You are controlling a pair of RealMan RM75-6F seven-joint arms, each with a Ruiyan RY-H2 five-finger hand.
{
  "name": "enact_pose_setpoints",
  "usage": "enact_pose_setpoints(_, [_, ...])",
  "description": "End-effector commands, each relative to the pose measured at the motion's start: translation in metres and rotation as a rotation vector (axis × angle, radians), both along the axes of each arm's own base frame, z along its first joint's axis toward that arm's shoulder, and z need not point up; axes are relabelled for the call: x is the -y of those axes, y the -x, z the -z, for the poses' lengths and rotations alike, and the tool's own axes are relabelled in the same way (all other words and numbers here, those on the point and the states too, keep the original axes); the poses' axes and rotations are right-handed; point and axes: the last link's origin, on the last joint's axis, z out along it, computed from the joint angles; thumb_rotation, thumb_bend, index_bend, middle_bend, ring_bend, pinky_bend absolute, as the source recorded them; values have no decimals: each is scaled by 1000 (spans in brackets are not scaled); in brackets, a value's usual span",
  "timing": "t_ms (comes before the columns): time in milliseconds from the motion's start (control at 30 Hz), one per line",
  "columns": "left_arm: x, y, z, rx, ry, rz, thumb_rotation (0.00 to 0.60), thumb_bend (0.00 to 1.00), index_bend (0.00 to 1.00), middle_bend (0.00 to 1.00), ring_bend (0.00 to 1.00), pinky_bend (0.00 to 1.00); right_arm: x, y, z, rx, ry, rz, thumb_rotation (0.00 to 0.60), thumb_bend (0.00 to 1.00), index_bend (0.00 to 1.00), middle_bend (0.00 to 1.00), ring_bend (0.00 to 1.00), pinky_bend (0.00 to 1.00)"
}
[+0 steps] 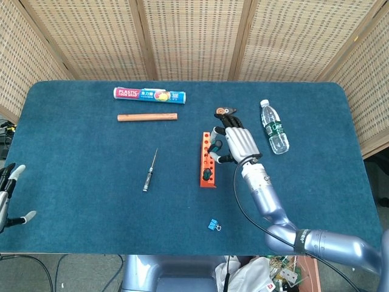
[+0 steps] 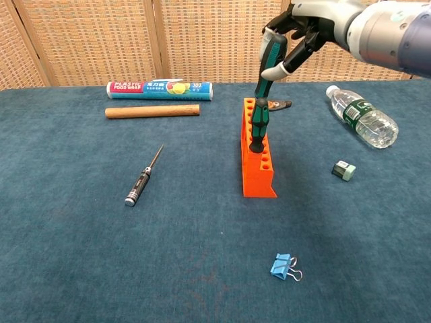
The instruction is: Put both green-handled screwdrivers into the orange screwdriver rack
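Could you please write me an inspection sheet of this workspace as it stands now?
Surface: dark blue felt-covered table, no damage seen.
Job's things: orange plastic screwdriver rack holds one green-handled screwdriver upright; the second green-handled screwdriver is held tilted above the rack.
Clutter: plastic wrap box, wooden dowel, small black precision screwdriver, blue binder clip, clear water bottle, small green eraser.
Hands: right hand grips the second screwdriver; left hand idle at the table edge.
Cables: black cable along the right forearm.
Surroundings: woven rattan screen panels.
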Motion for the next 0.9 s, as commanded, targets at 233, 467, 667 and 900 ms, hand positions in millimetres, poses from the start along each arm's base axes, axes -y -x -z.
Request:
enact_pose_setpoints(233, [-3,3,-1,8,-3,-10,600,0,0,0,0,0,7,-9,12,-74,-32,-5,600,399,617,82,0,0])
enact_pose_setpoints(467, [-5,5,-2,13,-1,-18,600,0,0,0,0,0,11,-14,22,-97,-43,-1,600,399,617,82,0,0])
enact_pose_setpoints(667, [-7,8,-3,28,8,-32,600,0,0,0,0,0,15,-15,40,-136,-65,8,600,399,617,82,0,0])
enact_pose_setpoints(900, [-9,9,-2,26,14,-36,600,0,0,0,0,0,18,-13,44,-146,-70,11,600,399,617,82,0,0])
